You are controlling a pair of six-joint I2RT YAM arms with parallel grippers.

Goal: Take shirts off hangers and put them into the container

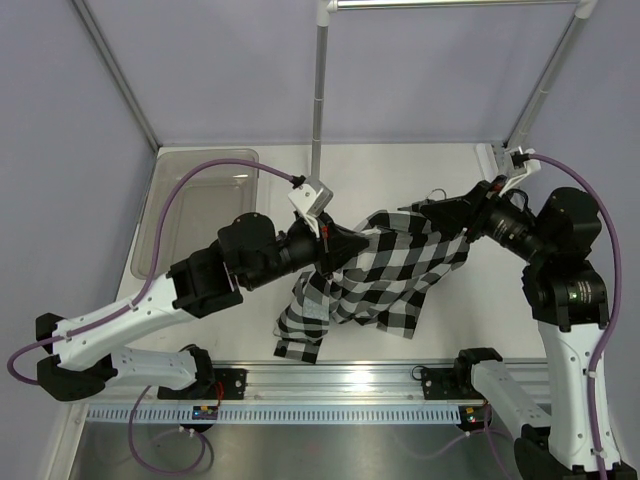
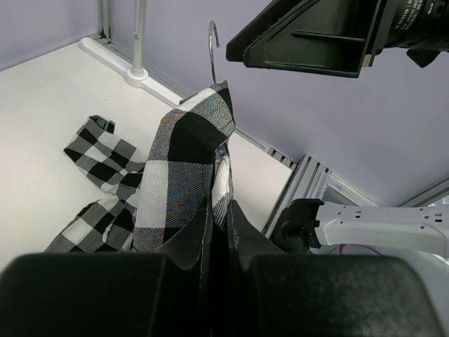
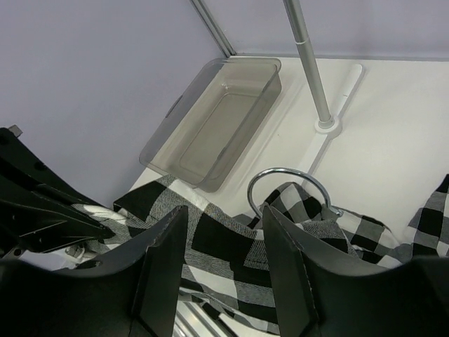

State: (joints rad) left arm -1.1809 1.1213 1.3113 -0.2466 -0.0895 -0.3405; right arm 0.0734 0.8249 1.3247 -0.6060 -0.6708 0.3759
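Smooth white bench (image 1: 400,170), lilac walls (image 1: 60,120), a metal pole (image 1: 320,90). Left jaws are clamped on the soft checked shirt (image 1: 390,270). Right jaws stand apart, the hanger's curved wire hook (image 3: 286,169) just beyond their gap. The translucent grey bin (image 3: 245,133) lies farther beyond.

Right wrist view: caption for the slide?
Right gripper open over the checked shirt, hanger hook poking out, grey bin beyond.
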